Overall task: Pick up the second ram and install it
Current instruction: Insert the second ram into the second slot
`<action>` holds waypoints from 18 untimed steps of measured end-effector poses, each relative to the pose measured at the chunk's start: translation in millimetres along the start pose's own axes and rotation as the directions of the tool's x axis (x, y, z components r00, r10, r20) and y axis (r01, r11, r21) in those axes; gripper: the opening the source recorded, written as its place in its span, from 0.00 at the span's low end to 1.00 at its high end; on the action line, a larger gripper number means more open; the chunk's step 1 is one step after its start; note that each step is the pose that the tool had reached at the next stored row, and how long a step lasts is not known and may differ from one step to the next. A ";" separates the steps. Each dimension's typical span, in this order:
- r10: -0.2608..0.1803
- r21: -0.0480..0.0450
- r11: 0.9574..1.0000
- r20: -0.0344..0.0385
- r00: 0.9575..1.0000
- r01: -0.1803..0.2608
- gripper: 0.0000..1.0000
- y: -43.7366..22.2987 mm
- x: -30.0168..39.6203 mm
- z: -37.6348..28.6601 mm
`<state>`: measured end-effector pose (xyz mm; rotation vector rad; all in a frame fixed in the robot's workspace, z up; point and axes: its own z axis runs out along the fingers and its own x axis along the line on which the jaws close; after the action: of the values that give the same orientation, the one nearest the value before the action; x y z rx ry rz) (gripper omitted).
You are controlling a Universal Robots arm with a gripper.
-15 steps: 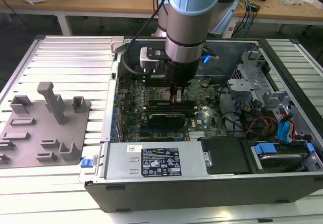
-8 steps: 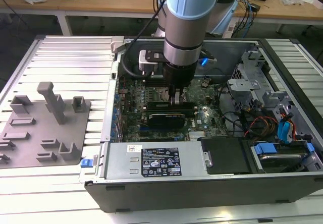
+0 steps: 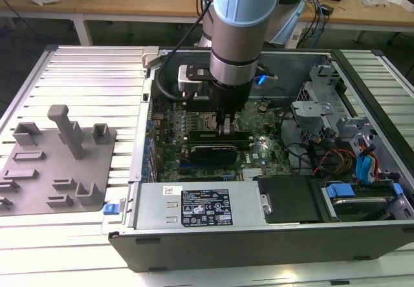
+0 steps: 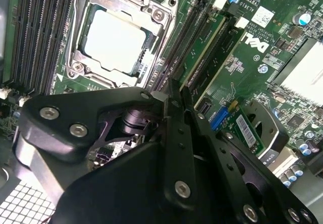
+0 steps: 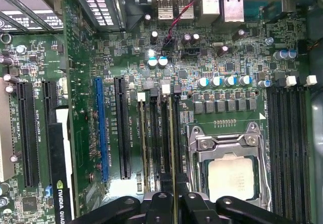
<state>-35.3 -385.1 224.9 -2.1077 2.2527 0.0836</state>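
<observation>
My gripper (image 3: 229,127) reaches straight down into the open computer case (image 3: 129,190), onto the memory slots beside the square processor socket (image 5: 229,176). In the first wrist view the gripper (image 5: 174,198) is shut on the second ram (image 5: 170,148). The ram is a thin green stick seen edge-on, standing upright along a slot and running away from the fingers. In the second wrist view the black fingers (image 4: 189,128) meet around the middle of the slots, next to the socket (image 4: 118,40). The gripper (image 4: 174,94) hides one end of the stick.
A black graphics card (image 3: 210,152) lies just in front of the memory slots. The grey power supply (image 3: 200,206) lines the case's near wall. Drive cages and cables (image 3: 336,138) fill the exterior view's right. A grey fixture plate (image 3: 58,164) sits outside the case on the left.
</observation>
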 end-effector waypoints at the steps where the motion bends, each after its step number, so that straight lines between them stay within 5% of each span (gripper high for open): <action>1: 0.000 0.000 1.000 0.000 1.000 0.000 0.14 0.0 0.0 0.1; 18: -0.033 -0.003 0.999 0.000 0.999 0.033 0.14 -0.3 0.2 2.1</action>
<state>-35.0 -385.1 222.8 -2.1455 2.2184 0.0848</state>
